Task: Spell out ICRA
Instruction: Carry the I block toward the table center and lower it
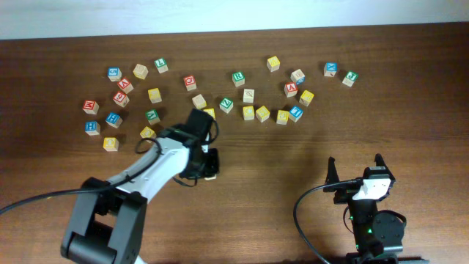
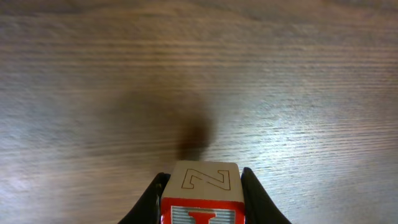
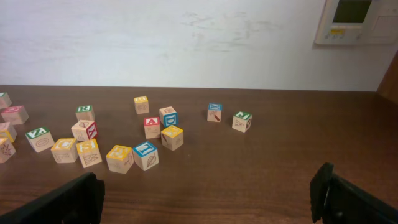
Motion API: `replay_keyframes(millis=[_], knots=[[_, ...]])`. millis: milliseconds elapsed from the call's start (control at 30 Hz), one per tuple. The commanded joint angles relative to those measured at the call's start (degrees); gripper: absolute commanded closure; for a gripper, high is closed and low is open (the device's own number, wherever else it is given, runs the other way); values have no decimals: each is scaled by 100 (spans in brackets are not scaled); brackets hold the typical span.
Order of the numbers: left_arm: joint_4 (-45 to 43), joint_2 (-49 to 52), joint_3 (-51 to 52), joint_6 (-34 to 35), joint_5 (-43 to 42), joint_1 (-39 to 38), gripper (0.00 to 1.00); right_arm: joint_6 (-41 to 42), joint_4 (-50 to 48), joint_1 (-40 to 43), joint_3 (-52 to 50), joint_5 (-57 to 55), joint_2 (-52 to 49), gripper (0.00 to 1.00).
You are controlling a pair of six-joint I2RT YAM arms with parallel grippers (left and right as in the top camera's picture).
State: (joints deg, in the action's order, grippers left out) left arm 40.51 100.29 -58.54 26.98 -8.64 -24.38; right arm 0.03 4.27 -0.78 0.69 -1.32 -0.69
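Note:
My left gripper (image 2: 202, 199) is shut on a wooden letter block (image 2: 203, 188) with a red-framed face and an outlined Z on the side facing forward; it hangs above bare table. In the overhead view the left gripper (image 1: 209, 167) is left of the table's centre, in front of the scattered letter blocks (image 1: 249, 95). My right gripper (image 1: 355, 167) is open and empty at the front right. In the right wrist view its fingers (image 3: 208, 199) stand wide apart, with several blocks (image 3: 144, 155) ahead to the left.
Many letter blocks lie across the back half of the table, a cluster at the left (image 1: 117, 99) and one at the right (image 1: 297, 92). A white wall (image 3: 186, 37) runs behind the table's far edge.

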Motion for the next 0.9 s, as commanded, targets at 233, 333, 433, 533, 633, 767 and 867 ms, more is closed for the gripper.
replay_keyframes(millis=[233,333,433,533,633,767,867], knots=[[-146,-24,57,820,1456,-686,82,44,28,52,-37,-66,33,2],[-146,-24,57,820,1471,-686,81,44,28,52,-37,-66,33,2],[-142,-24,57,820,1469,-686,79,44,28,52,-37,-66,33,2],[-142,-24,57,820,1449,-686,76,44,28,52,-37,-66,33,2],[-142,-24,57,820,1449,-686,75,44,28,52,-37,-66,33,2],[-140,-24,57,820,1449,-686,68,44,28,52,-37,-66,33,1],[-140,-24,57,820,1449,-686,66,44,28,52,-37,-66,33,2]])
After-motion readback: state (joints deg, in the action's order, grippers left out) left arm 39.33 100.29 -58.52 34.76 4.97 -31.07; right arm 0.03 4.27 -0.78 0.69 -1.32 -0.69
